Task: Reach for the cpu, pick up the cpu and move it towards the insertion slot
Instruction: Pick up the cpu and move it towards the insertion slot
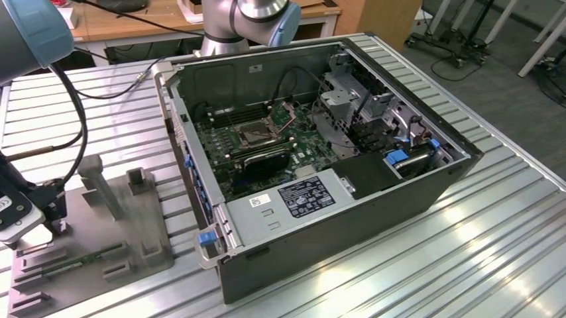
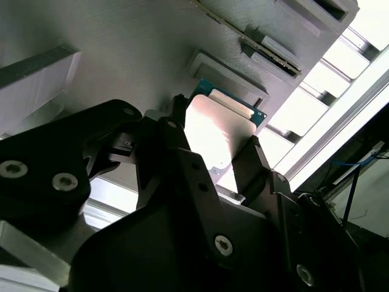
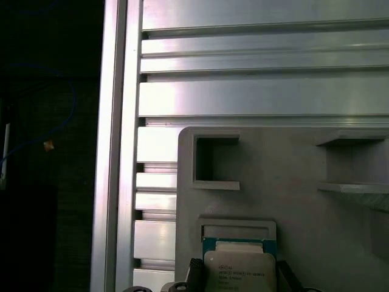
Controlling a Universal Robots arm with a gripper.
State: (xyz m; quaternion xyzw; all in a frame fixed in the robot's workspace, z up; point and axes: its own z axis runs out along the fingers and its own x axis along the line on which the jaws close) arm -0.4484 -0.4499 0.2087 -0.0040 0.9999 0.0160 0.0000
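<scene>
Pincer (image 2: 214,132) clamps the square cpu (image 2: 223,118): pale silvery face, thin blue-green rim.

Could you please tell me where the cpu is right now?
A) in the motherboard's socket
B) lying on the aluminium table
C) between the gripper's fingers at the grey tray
C: in the second wrist view the cpu sits clamped between the fingers of the gripper, by the grey tray.

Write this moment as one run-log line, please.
gripper: shut on small square silvery-beige cpu | cpu: at recess of grey plastic tray | silvery-framed square insertion slot: cpu not there
</scene>
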